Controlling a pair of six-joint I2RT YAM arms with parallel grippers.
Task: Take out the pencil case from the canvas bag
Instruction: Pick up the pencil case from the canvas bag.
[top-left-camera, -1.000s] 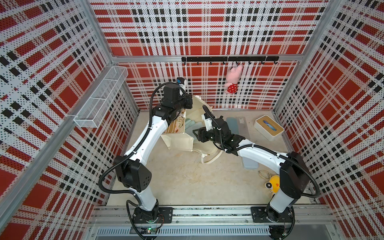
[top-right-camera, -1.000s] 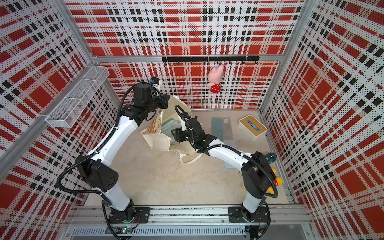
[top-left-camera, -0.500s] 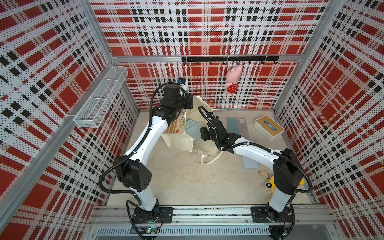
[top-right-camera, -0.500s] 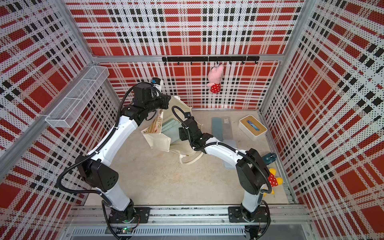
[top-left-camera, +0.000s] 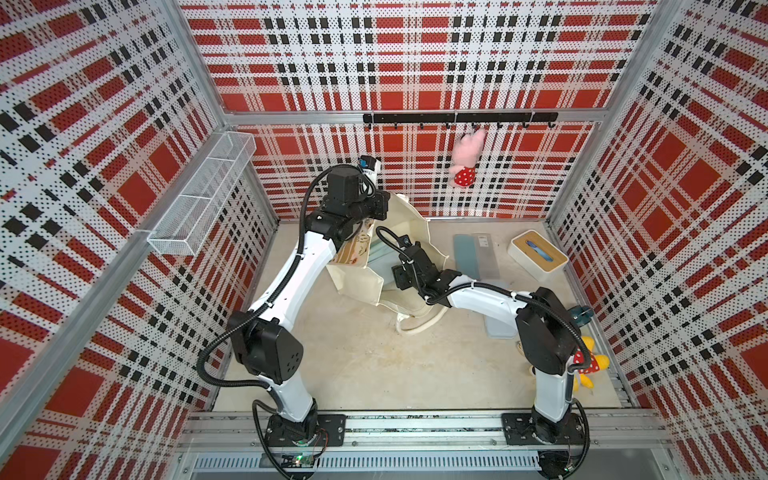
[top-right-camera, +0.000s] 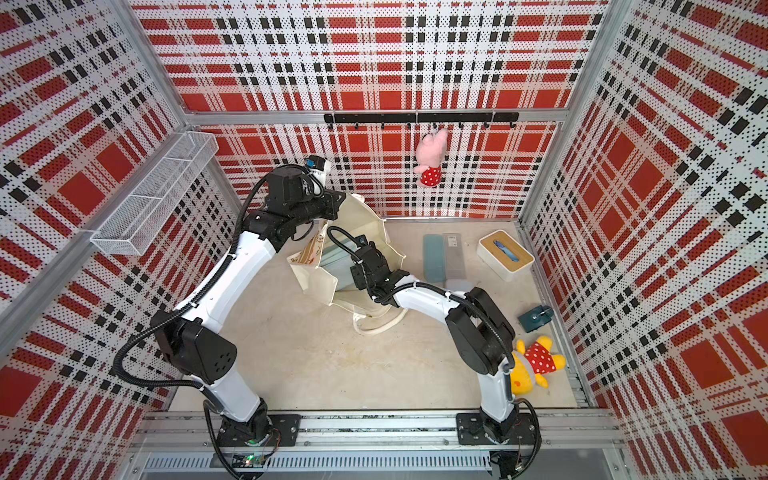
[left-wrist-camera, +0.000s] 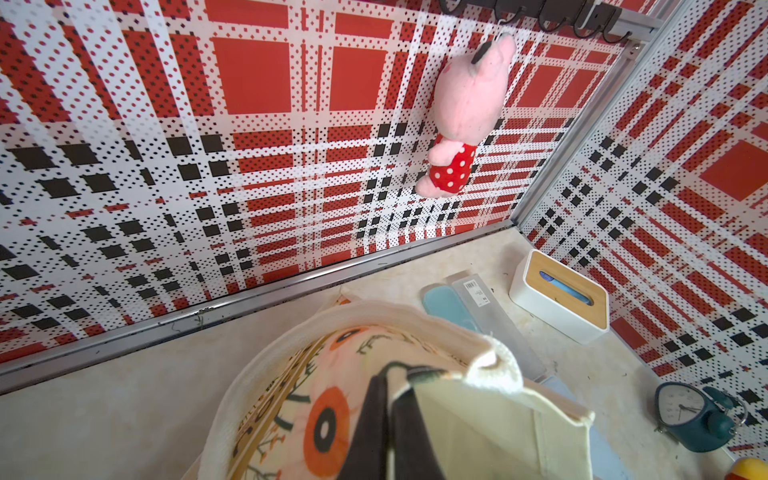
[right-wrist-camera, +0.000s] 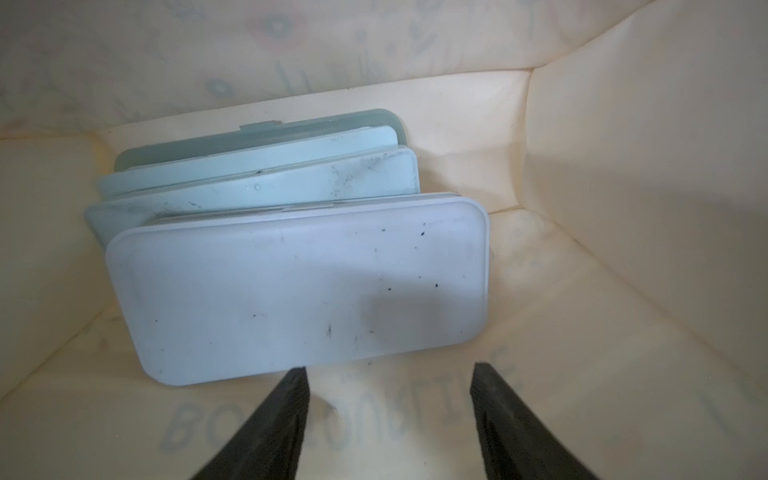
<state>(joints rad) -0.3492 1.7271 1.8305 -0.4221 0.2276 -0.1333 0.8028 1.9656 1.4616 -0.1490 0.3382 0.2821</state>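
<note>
The cream canvas bag (top-left-camera: 357, 282) (top-right-camera: 318, 282) lies tipped at the back middle of the table, mouth facing right. My left gripper (left-wrist-camera: 388, 374) (top-left-camera: 386, 205) is shut on the bag's upper rim (left-wrist-camera: 494, 361) and holds the mouth up. My right gripper (right-wrist-camera: 390, 370) is inside the bag, open, with nothing between its fingers (right-wrist-camera: 286, 411). Just beyond its tips lies a white pencil case (right-wrist-camera: 299, 291). Several pale blue and teal pencil cases (right-wrist-camera: 257, 191) are stacked behind it against the bag's bottom. In both top views the right fingertips are hidden by the bag.
Three flat cases (top-left-camera: 471, 253) lie on the table right of the bag, beside a white box with a wooden lid (top-left-camera: 536, 255). A teal alarm clock (top-right-camera: 536, 318) and yellow plush (top-right-camera: 536, 365) sit by the right wall. A pink plush (top-left-camera: 465, 158) hangs from the hook rail.
My right gripper has pushed left, deeper into the bag's mouth, and its jaws have spread wider. The left arm has kept its hold on the rim without moving.
</note>
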